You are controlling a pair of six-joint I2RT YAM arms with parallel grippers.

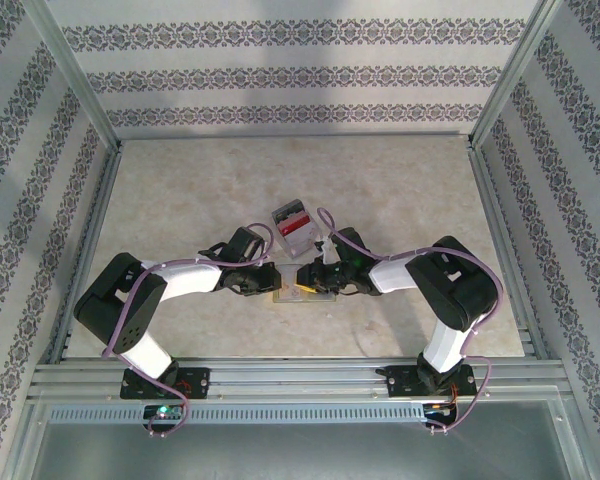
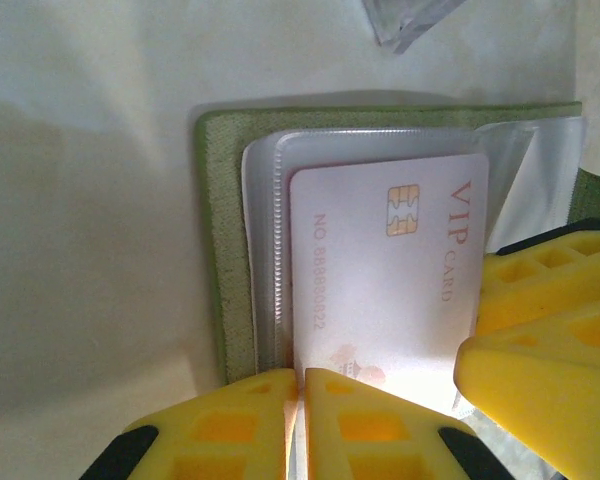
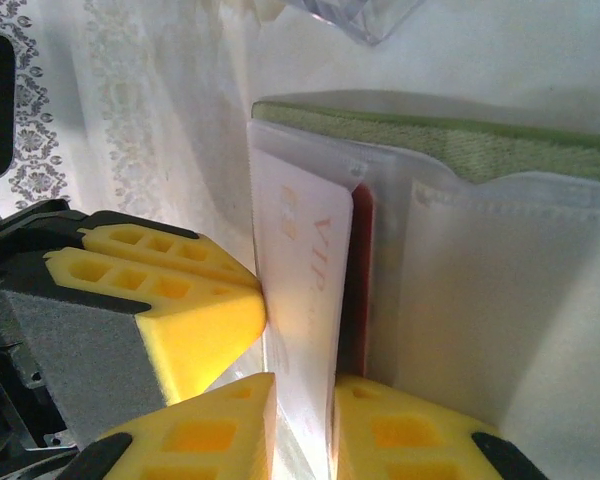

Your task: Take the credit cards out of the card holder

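Observation:
The card holder (image 2: 220, 250), olive-green outside, lies open on the table just under both grippers (image 1: 298, 296). A white VIP card (image 2: 380, 270) sits in its clear plastic sleeve (image 2: 265, 240). My left gripper (image 2: 302, 385) is shut on the near edge of that sleeve. My right gripper (image 3: 305, 400) is partly open around the white card (image 3: 300, 270), which stands edge-on between its fingers. A red card (image 3: 361, 270) shows just behind the white one. The two grippers meet tip to tip, left (image 1: 277, 283) and right (image 1: 312, 280). Most of the holder is hidden beneath them.
A clear box holding a grey, red and white stack (image 1: 293, 224) stands just beyond the grippers; its corner shows in the wrist views (image 2: 405, 20). Patterned walls and an aluminium frame (image 1: 80, 90) enclose the pale table (image 1: 180, 180).

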